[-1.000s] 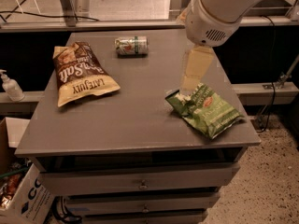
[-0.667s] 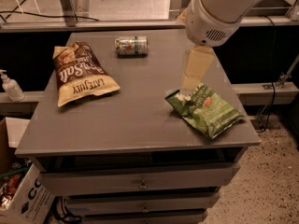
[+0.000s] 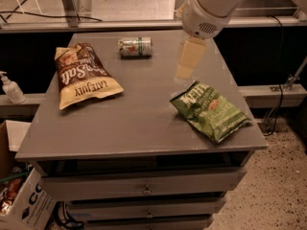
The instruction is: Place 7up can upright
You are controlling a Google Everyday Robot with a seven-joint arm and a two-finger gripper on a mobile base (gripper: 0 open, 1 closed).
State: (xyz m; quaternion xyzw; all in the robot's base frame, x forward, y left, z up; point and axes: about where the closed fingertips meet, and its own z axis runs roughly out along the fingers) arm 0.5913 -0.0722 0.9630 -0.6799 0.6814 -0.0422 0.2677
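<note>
The 7up can (image 3: 135,47) lies on its side at the back middle of the grey table (image 3: 139,123), its silver-white body with green lettering facing me. My gripper (image 3: 185,70) hangs from the white arm (image 3: 208,11) above the table. It is to the right of the can and well apart from it, just behind the green chip bag (image 3: 211,110). It holds nothing that I can see.
A brown and yellow chip bag (image 3: 84,75) lies at the table's left. The green chip bag lies near the right front edge. A hand-soap bottle (image 3: 10,87) stands on a ledge at the left, and a cardboard box (image 3: 24,205) sits on the floor.
The arm and gripper have shifted slightly left and toward the back of the table. The can and both bags have not moved.
</note>
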